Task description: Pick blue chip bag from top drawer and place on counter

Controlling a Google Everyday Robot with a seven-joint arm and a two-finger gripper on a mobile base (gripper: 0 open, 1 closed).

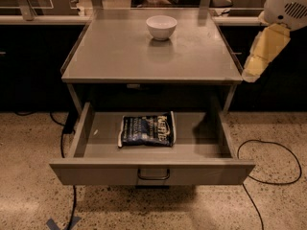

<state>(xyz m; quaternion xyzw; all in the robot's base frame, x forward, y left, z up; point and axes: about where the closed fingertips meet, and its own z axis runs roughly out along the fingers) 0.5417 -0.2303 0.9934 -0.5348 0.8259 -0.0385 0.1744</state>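
Floor (29,195) is nearest: speckled, with a scrap of blue tape (55,223) at the bottom edge, far down-left of the jaws. A black cable (273,166) loops on the floor almost straight below the jaws.

Drawer (96,172) is open, pulled out toward the camera. It has a flat grey front panel with a small dark bar handle (153,175) at centre, down-left of the jaws.

Bag (147,130) lies flat on the drawer bottom, about mid-width and clear of both side walls. It sits well apart from the jaws, below and to their left. It is dark navy and crinkly, with white edges at its left and right ends. The pale lettering runs sideways and I can't read it, so no brand.

Jaws are at the right edge of the view, pale yellow, hanging from the white arm (288,4) and slanting down-left. The tip sits just beside the bench's front-right corner, well above the top and not resting on it. How far open: cannot tell. Nothing seen held.

Bench (144,56) is a grey metal top with low side rims, left of the jaws and directly over the drawer. A white bowl (161,27) stands upright near the back edge at centre, up-left of the jaws.

Dark cabinets (29,66) with pale tops run behind on both sides.
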